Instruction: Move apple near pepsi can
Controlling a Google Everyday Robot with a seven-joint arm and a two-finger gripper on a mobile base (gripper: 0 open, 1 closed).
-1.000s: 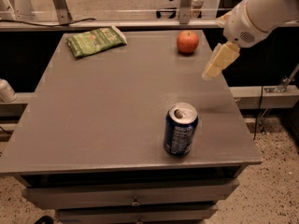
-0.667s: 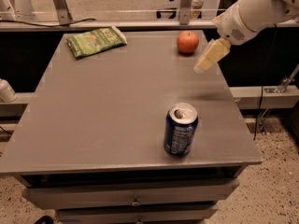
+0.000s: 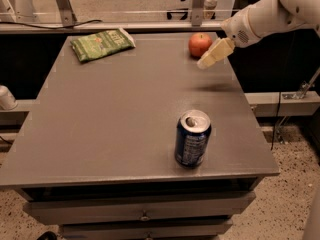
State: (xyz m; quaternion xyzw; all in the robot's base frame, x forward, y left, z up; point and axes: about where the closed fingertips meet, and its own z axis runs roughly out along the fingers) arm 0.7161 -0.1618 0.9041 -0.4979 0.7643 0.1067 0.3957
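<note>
The red-orange apple sits at the far right of the grey table, near the back edge. The dark blue pepsi can stands upright near the front right edge, its silver top showing. My gripper hangs from the white arm that enters at the upper right; its pale tip sits just right of and slightly in front of the apple, well above the table surface and still short of the apple. The apple and the can are far apart.
A flat green snack bag lies at the back left of the table. A metal rail and frame posts run behind the table. Drawers sit under the front edge.
My gripper has moved left and toward the back of the table, closing in on the apple. The apple, can and bag have not moved.
</note>
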